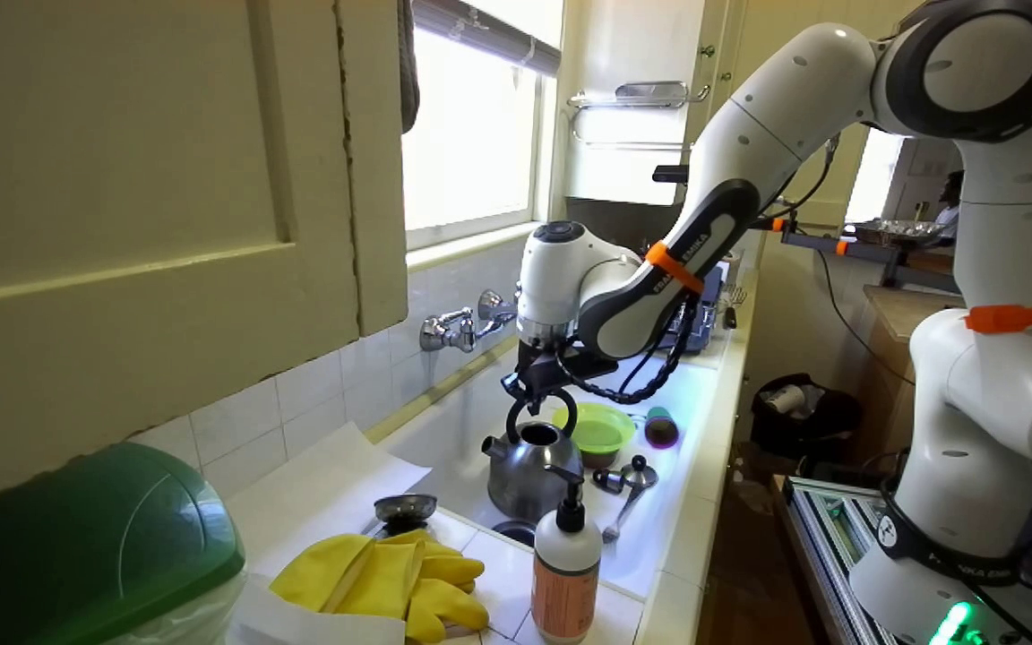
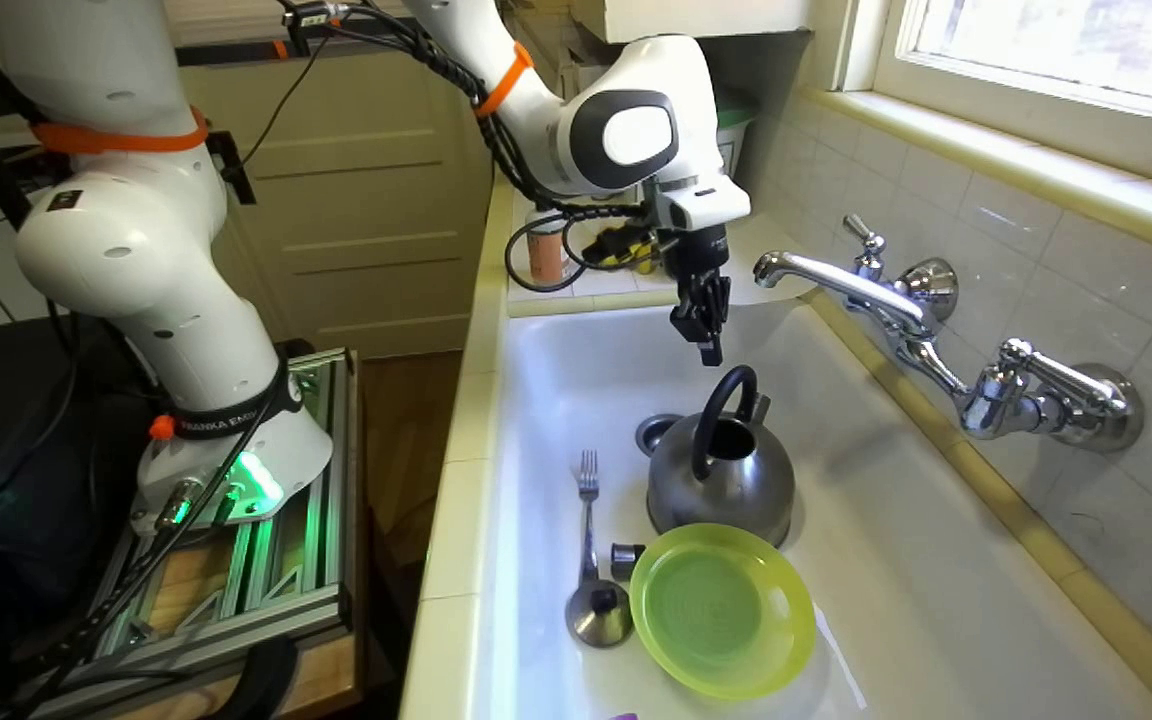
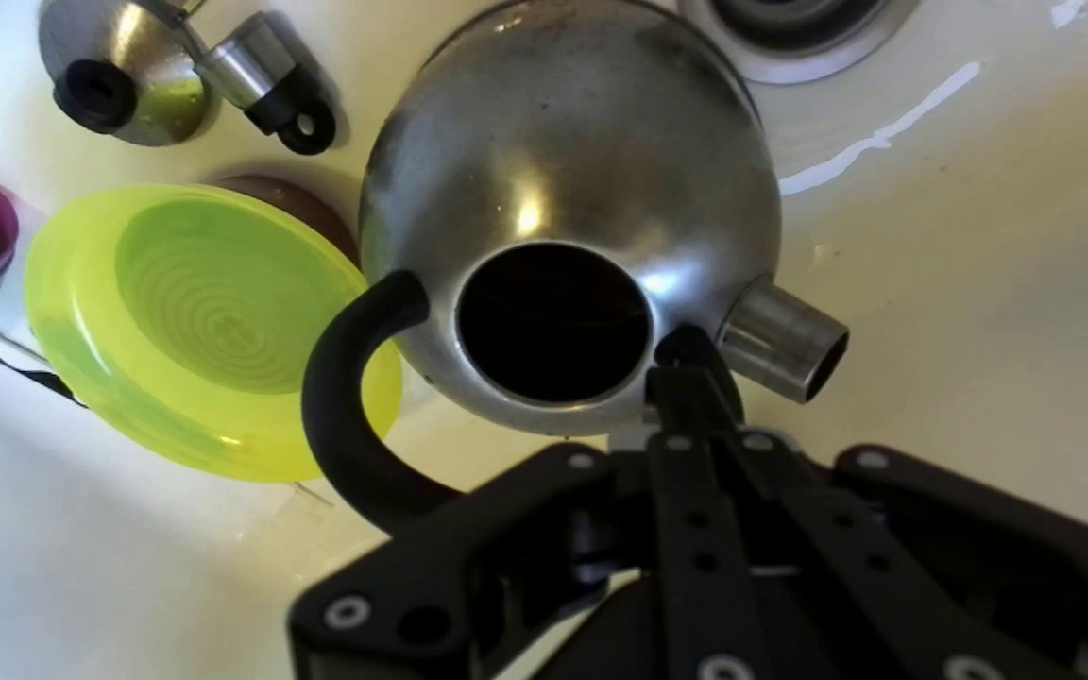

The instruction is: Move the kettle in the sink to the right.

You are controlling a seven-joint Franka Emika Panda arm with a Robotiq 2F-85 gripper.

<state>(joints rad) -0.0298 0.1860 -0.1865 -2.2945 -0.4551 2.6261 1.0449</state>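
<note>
The kettle (image 2: 711,490) stands upright in the sink (image 2: 936,620), just beside the drain (image 3: 794,38), with its mouth uncovered, its spout (image 3: 780,340) turned toward the side of the faucet (image 2: 846,285) and its black handle (image 3: 331,406) arching above. A yellow-green plate (image 2: 721,610) lies right next to it, whether touching I cannot tell; a lid (image 2: 599,620) and a fork (image 2: 589,520) rest near. The tool (image 2: 711,352) hangs over the kettle, close to the handle; its fingers (image 3: 681,406) look closed together, with nothing seen between them, so I judge the handle is not held. Lowering the tool in that state would be the likeliest mistake: the tips could knock the handle and tilt the kettle. A grip on the arch's sloping side rather than its crown might let the body swing. If there is water in the dark interior, tilting would spill it. Dragging could shove the plate or snag the base on the drain, and which way counts as right the views do not settle. The arm (image 1: 767,134) reaches from its base (image 1: 910,591) outside the sink, elbow high, forearm sloping down, the wrist (image 1: 547,278) bringing the tool nearly vertical.
</note>
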